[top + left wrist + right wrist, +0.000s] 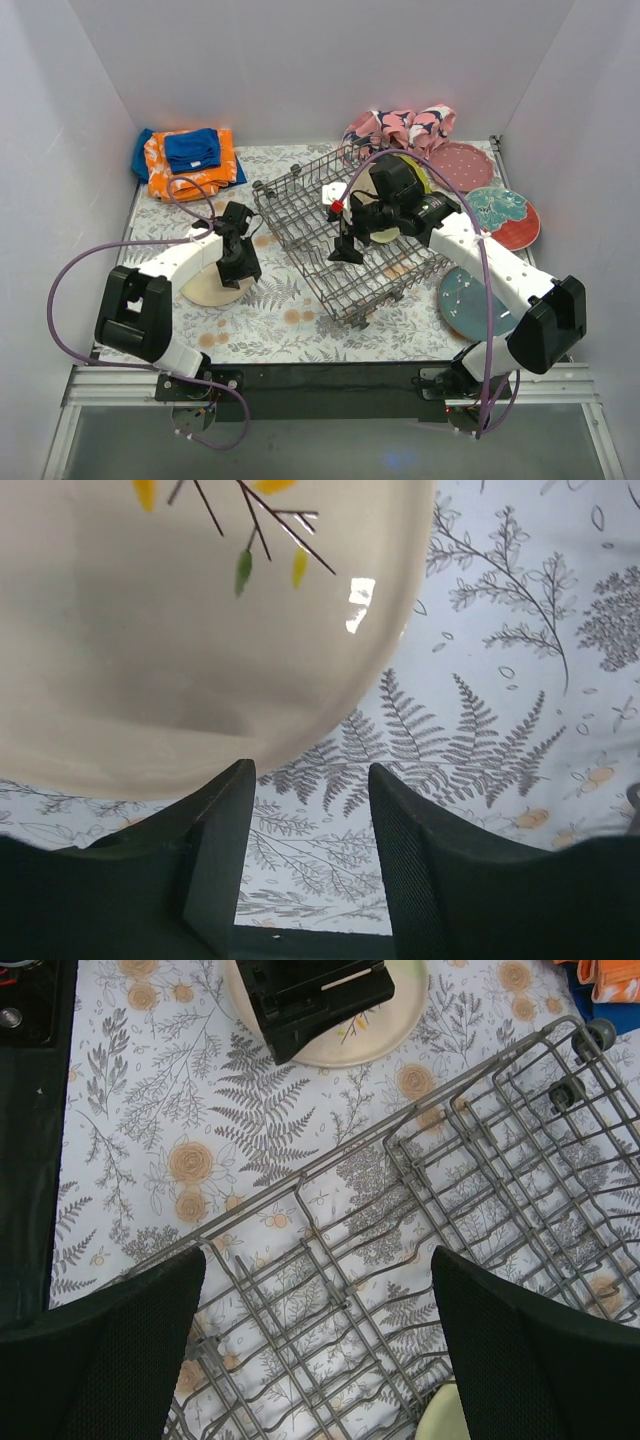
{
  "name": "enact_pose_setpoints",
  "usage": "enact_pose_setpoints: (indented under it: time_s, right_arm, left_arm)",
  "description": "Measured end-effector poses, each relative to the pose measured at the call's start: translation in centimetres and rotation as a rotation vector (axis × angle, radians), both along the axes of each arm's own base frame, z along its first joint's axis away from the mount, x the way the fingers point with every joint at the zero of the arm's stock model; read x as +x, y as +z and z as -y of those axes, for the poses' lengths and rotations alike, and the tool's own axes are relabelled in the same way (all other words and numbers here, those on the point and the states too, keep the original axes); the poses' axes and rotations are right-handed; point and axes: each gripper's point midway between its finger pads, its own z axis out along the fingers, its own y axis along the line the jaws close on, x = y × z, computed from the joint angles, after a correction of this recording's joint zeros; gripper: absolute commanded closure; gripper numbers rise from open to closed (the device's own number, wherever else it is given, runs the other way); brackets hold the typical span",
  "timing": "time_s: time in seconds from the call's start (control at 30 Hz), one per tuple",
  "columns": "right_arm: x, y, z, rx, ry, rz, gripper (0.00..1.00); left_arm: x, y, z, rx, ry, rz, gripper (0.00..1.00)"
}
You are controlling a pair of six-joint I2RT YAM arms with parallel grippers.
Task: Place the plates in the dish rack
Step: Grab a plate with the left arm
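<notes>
Left of centre on the table (270,312), lying flat: a cream plate (205,290) with a leaf sprig. Low over its near-right rim, the left pincer (240,268), pointing down. In the left wrist view, left pincer (310,775) about half open, only patterned table (500,730) between the fingers, cream plate (180,650) rim just ahead of the tips, gripped by neither.

In the middle of the table, set at a slant: the grey wire dish rack (290,245). Above its near half, the right pincer (347,252), spread wide, holding nothing. From the right wrist: right pincer (318,1260) with both fingers far apart, dish rack (480,1160) wires and tines below, the cream plate (395,1022) beyond on the table (150,1110), partly covered by the other arm.

Under the right arm, in or at the rack's far side, a lime-green plate (426,178), mostly hidden. Right of the rack, flat on the table: a dotted pink plate (462,165), a teal and red plate (520,237), and nearer the bases a speckled blue-grey plate (462,302).

At the back left, folded orange and blue cloths (185,160); at the back, behind the rack, a pink-and-navy cloth (400,125).
</notes>
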Motion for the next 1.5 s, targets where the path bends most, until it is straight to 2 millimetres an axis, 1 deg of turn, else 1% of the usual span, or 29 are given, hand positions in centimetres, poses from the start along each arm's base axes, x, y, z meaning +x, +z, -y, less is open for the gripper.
enact_pose_setpoints:
  time_s: [0.07,0.1,0.23,0.4,0.5,0.63,0.7,0.8,1.13,1.3,1.5]
  right_arm:
    - [-0.1,-0.3,0.2,0.001,0.000,-0.012,0.02]
    - [-0.1,-0.4,0.2,0.003,0.001,-0.015,0.02]
    - [-0.3,-0.4,0.1,0.011,0.007,-0.027,0.02]
    - [-0.5,-0.3,-0.1,0.021,0.013,-0.033,0.02]
    - [-0.5,-0.2,-0.1,0.024,0.016,-0.036,0.02]
    - [-0.6,-0.2,-0.1,0.028,0.022,-0.040,0.02]
    - [-0.7,-0.1,-0.2,0.031,0.027,-0.043,0.02]
    - [-0.9,-0.1,-0.2,0.035,0.030,-0.048,0.02]
    - [-1.0,0.0,-0.3,0.039,0.034,-0.054,0.02]
    - [-1.0,0.0,-0.3,0.039,0.035,-0.055,0.02]
    - [-1.3,0.1,-0.4,0.048,0.047,-0.071,0.02]
  left_arm:
    - [0.3,-0.1,-0.5,0.038,0.010,-0.005,0.57]
    - [0.5,-0.2,-0.7,0.052,0.011,-0.007,0.60]
    - [1.1,-0.5,-0.7,0.080,-0.010,-0.017,0.61]
    - [0.6,-1.6,-0.6,0.105,-0.060,-0.065,0.62]
    - [0.3,-2.0,-0.4,0.114,-0.082,-0.081,0.71]
    - [0.2,-2.3,-0.6,0.145,-0.107,-0.097,0.74]
    - [0.2,-2.3,-0.7,0.160,-0.114,-0.099,0.80]
    - [0.4,-2.2,-0.7,0.185,-0.130,-0.099,0.84]
    - [1.7,-2.4,-2.2,0.302,-0.100,-0.103,0.85]
    - [2.3,-2.4,-2.9,0.317,-0.066,-0.099,0.85]
    - [3.8,-2.5,-4.6,0.320,0.005,-0.082,0.85]
